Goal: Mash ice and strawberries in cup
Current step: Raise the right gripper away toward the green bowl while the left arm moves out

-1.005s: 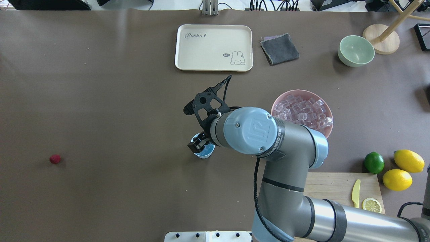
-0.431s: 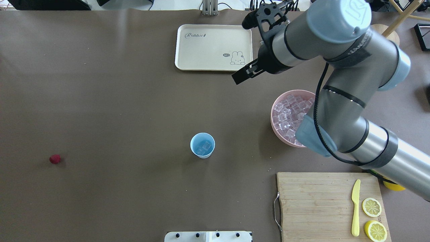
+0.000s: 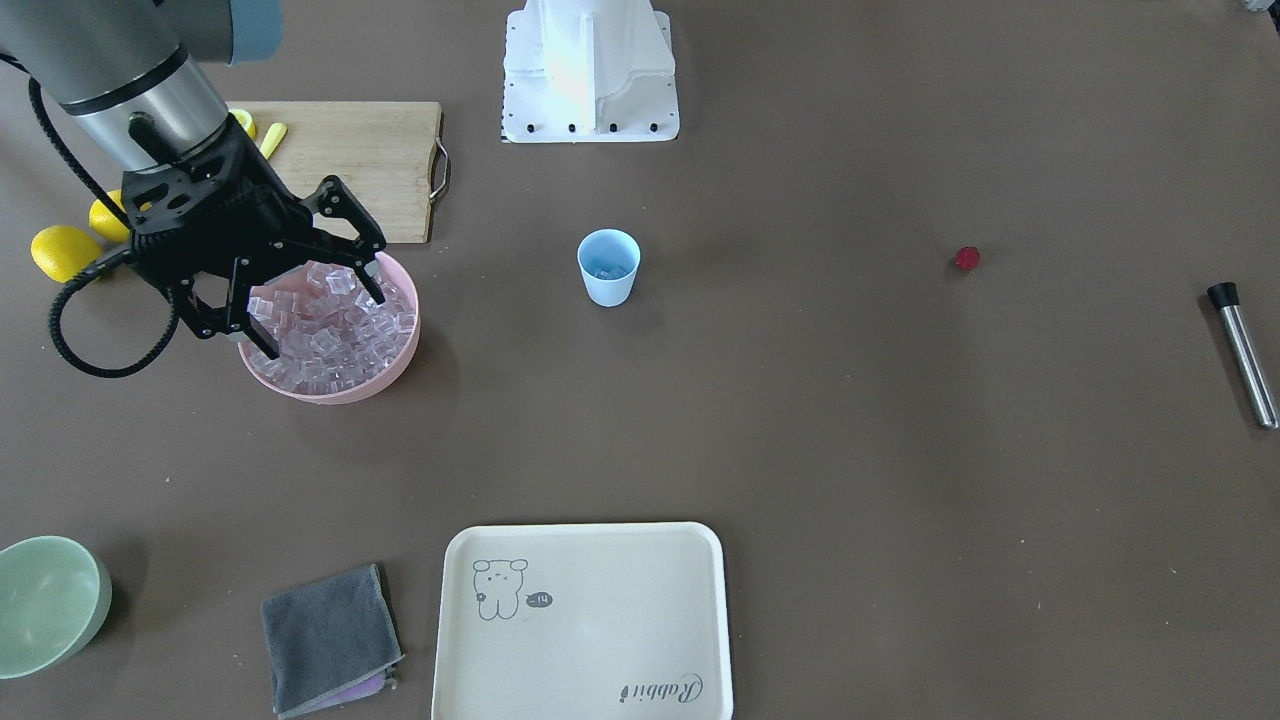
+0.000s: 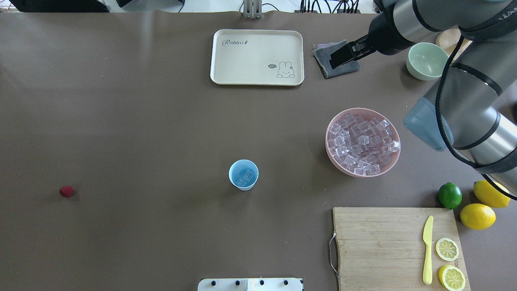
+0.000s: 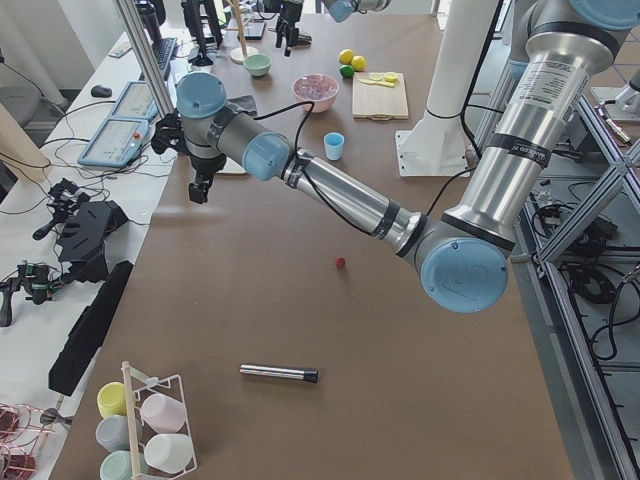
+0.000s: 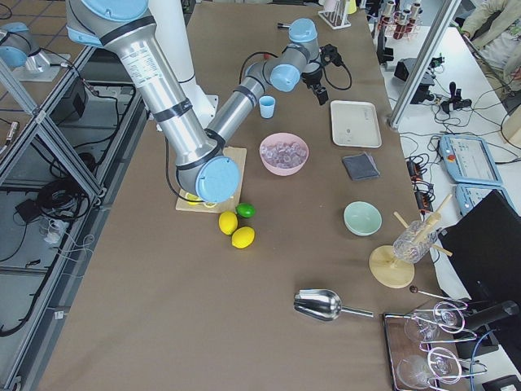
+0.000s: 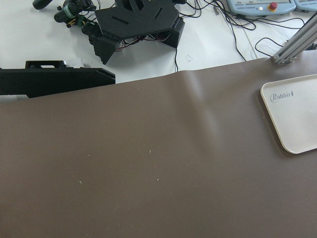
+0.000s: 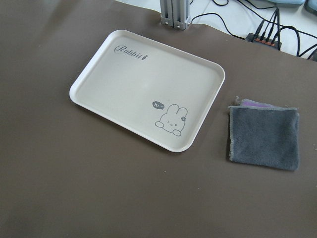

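The right gripper hangs open and empty over the wide pink plastic bowl at the left of the front-facing view, its black fingers spread above the heap of clear, faintly lilac ice cubes. The left gripper shows only in the side views, above bare brown table at the far edge; whether it is open or closed I cannot tell.

The small light blue plastic cup stands upright near the middle of the overhead view, apart from both grippers. A few ice cubes already lie in its bottom, so the ice step looks at least begun. The small dark red strawberry lies on the table at the left of the overhead view, well apart from the cup, so it has yet to go in. A slim metal rod with a black cap, probably the masher, lies flat at the right edge of the front-facing view, touched by nothing. By my reading the berry transfer and all the mashing remain.

The cream rectangular tray carries the word "Rabbit" in script near one corner, and a little drawn bunny with a speech bubble reading "hi~". Beside it lies a folded grey cloth, which bears no writing. The lettering on the arm's band at the upper right of the overhead view is cut off and unreadable.
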Robot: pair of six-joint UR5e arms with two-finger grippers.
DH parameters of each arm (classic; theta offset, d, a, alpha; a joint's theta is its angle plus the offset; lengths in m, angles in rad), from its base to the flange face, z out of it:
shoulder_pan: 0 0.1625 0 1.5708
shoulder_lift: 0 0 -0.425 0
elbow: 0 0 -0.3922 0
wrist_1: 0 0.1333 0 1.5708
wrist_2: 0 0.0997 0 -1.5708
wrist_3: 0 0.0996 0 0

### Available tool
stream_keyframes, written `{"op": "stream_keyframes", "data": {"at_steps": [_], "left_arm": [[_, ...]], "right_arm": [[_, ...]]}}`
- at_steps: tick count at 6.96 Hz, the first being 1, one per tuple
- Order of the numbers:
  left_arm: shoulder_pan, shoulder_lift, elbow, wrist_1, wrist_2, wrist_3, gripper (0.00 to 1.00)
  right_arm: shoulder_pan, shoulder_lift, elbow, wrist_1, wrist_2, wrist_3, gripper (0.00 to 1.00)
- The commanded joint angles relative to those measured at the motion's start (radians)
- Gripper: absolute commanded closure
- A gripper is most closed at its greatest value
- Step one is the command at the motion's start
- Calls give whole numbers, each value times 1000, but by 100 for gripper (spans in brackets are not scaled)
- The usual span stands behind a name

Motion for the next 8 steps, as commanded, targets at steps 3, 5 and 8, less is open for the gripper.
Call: {"op": "stream_keyframes", "data": {"at_steps": [3, 5, 8], "left_arm": [[154, 17, -16, -6, 92, -125, 2], [273, 20, -16, -8, 182, -199, 2], [477, 95, -5, -8, 189, -184, 2]], "right_arm": [[184, -115, 0, 2, 101, -4, 0], [227, -153, -3, -3, 106, -2, 0], [239, -162, -2, -1, 91, -1, 0]]}}
